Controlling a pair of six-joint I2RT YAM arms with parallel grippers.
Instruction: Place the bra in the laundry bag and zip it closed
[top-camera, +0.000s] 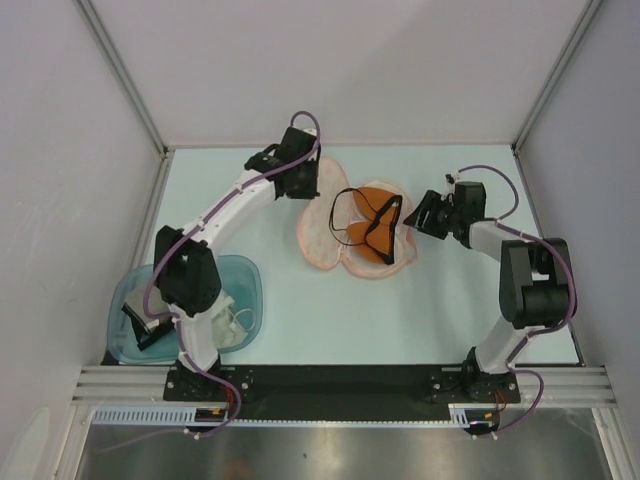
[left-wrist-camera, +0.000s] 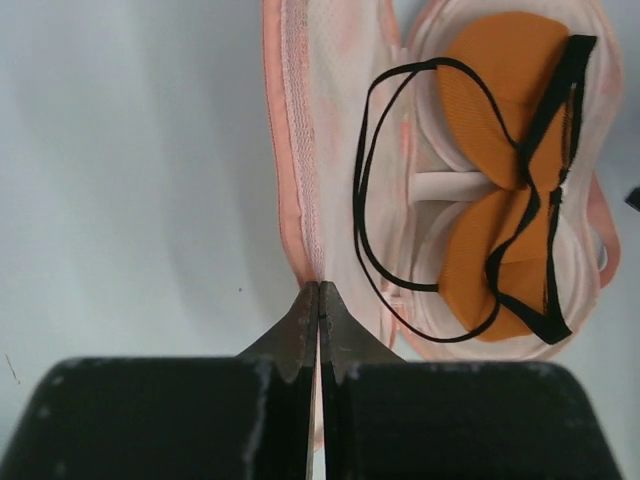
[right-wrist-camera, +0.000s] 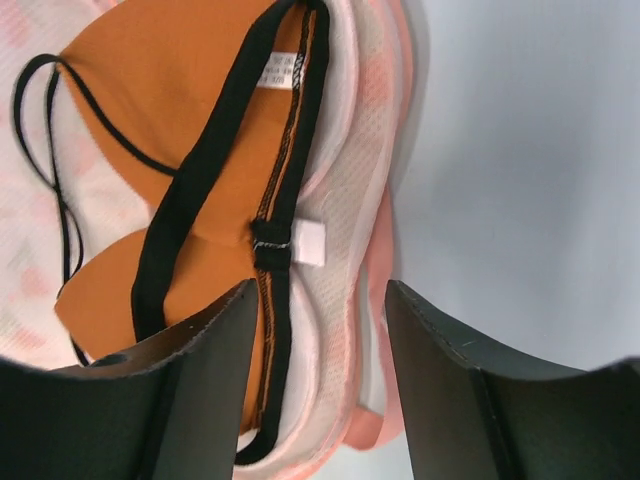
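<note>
Closed fingers (left-wrist-camera: 296, 338) pinching laundry bag (left-wrist-camera: 298, 150) rim, orange bra (left-wrist-camera: 497, 95) lying inside

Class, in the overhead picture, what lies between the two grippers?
The open laundry bag, with the orange bra lying in it, spans between the left gripper and the right gripper; the top view shows it.

I note a pale mint table (top-camera: 400, 320) with two things lying directly on it: the laundry bag (top-camera: 315, 240), spread open about mid-table, and a translucent teal tub (top-camera: 250, 290) at the near left corner, well apart from the bag
</note>
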